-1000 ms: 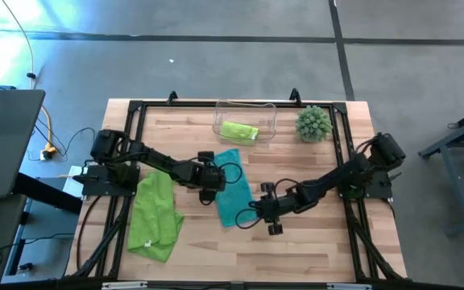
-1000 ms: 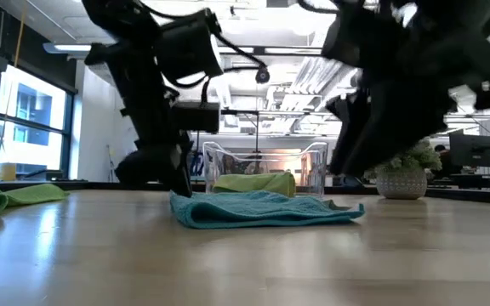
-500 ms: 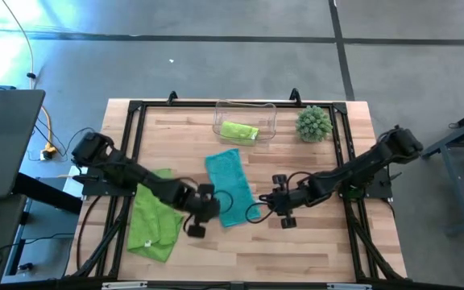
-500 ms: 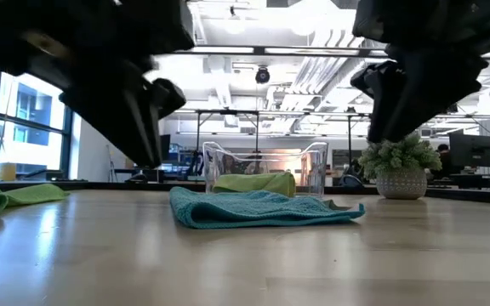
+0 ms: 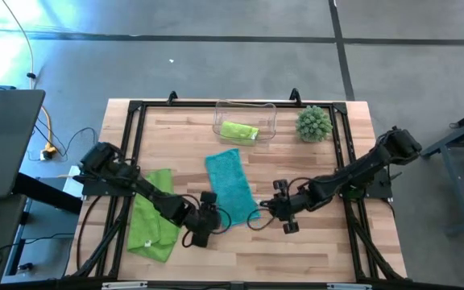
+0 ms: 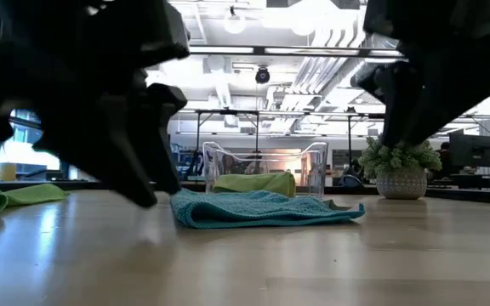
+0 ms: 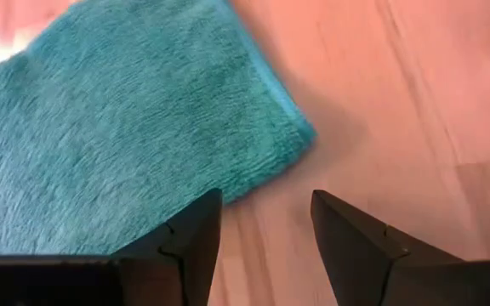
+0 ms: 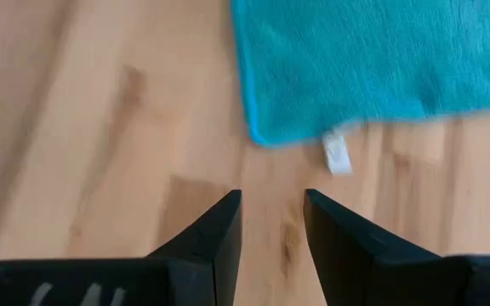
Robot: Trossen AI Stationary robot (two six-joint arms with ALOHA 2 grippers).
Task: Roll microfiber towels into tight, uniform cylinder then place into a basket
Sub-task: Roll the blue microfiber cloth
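Note:
A teal microfiber towel lies flat on the table's middle, its long side running far to near. My left gripper stands open just off the towel's near left corner, with nothing between its fingers. My right gripper stands open off the near right corner, where a white tag shows; its fingers are bare too. A lime green towel lies crumpled at the left. A rolled lime green towel lies in the clear basket at the far edge.
A spiky green plant ball in a pot stands right of the basket. A black frame runs around the table top. Bare wood lies between the teal towel and the near edge.
My left gripper has swung from the teal towel's far left edge toward the table's near edge and now stands at the towel's near left corner. My right gripper has risen a little and drawn slightly toward the right edge. The towel lies as before.

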